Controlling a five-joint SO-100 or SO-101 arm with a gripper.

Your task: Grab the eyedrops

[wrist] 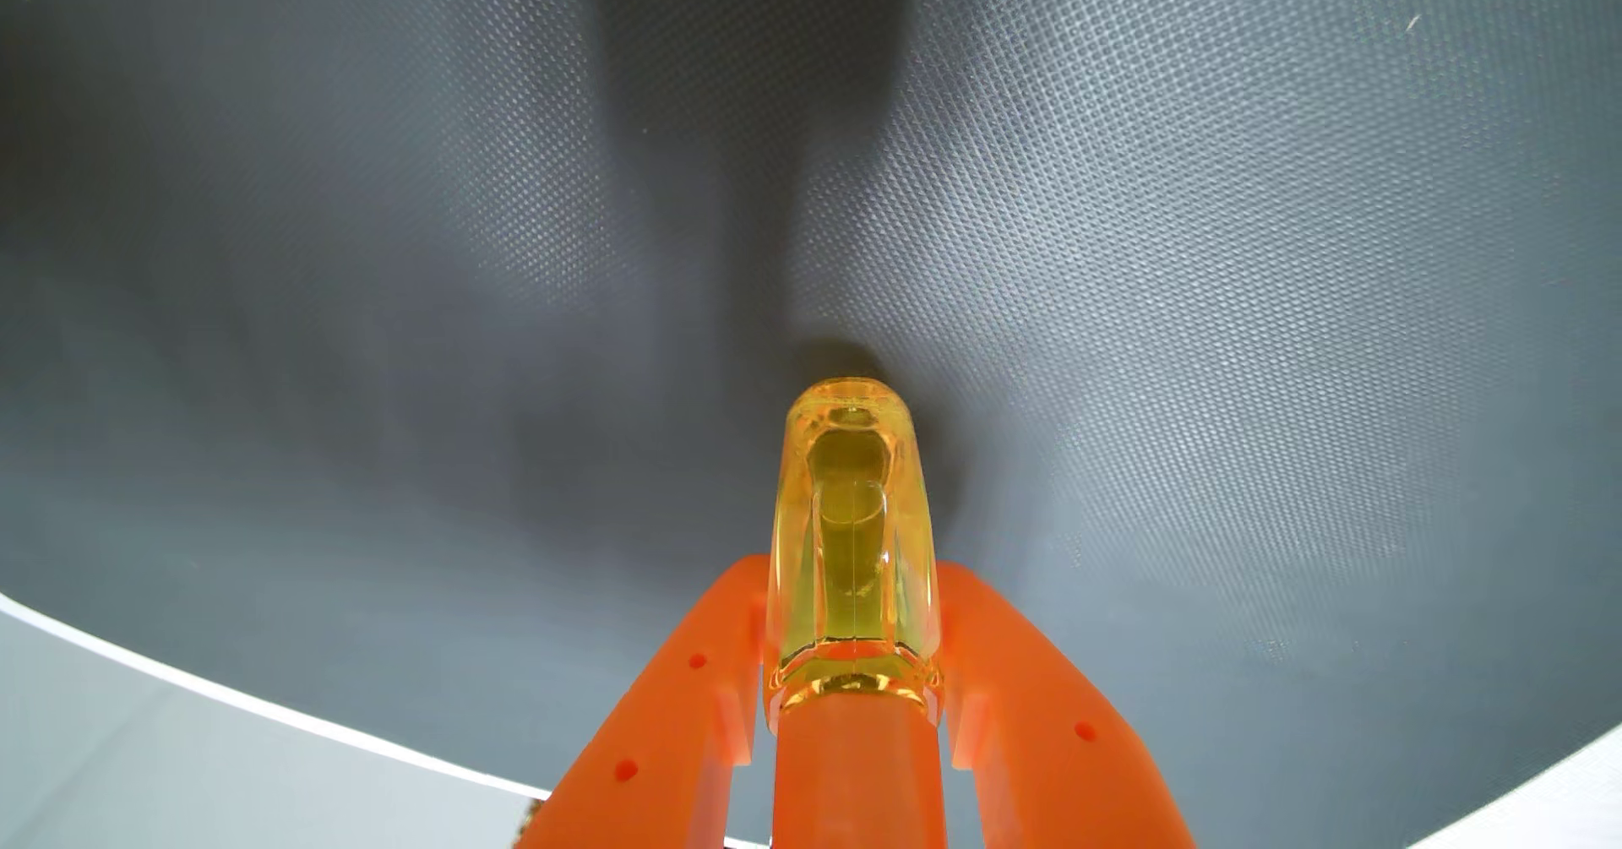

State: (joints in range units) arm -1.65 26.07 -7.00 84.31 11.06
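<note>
The eyedrops (847,480) are a small clear yellow bottle with an orange cap (856,770), seen lengthwise in the wrist view with the cap toward the camera. My gripper (850,577) has two orange fingers (693,691) that close against the bottle's two sides near its shoulder, so it is shut on the bottle. The bottle's far end points at the dark mat (1229,287), with a small shadow right beside it. I cannot tell whether that end touches the mat.
A dark grey textured mat covers most of the view. Its white edge (263,700) curves across the lower left, with a pale surface (132,770) beyond it. A strip of pale surface (1571,796) also shows at the lower right corner.
</note>
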